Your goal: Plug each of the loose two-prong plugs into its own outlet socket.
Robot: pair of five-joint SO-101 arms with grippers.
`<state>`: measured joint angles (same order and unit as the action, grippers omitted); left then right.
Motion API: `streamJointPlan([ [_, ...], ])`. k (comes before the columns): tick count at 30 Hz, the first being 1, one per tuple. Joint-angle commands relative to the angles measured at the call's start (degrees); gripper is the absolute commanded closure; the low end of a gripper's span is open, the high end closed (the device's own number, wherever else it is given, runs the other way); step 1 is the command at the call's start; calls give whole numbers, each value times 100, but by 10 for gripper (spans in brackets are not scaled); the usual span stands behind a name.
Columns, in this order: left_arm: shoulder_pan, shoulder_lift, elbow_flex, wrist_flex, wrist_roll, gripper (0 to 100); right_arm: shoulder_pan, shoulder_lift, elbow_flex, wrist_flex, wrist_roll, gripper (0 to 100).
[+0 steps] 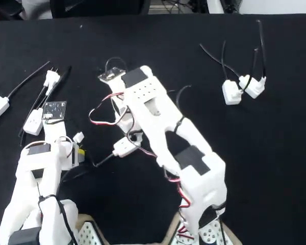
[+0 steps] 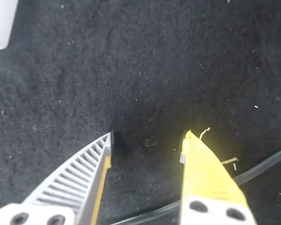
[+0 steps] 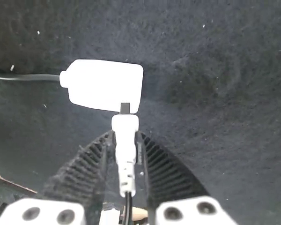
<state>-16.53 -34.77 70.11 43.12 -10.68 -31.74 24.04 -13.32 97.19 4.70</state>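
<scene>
Pinching the plug, the right gripper is aiming it end-on at the socket, prongs touching; the left gripper is resting part open on the cloth.

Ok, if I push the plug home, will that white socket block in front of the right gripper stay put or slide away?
Probably slides: the socket block lies loose on the black cloth, nothing bracing it. It looks small and plastic, likely light, so the plug may just shove it. Its thin cable looks floppy and would hardly anchor it.
</scene>
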Motion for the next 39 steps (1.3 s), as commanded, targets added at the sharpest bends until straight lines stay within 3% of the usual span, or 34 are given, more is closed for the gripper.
streamJointPlan([
  [1,127,-79,13,35,-26,758,-70,66,-338,70,-9,988],
  [39,119,-79,13,26,-35,758,-62,154,-673,-9,44,988],
])
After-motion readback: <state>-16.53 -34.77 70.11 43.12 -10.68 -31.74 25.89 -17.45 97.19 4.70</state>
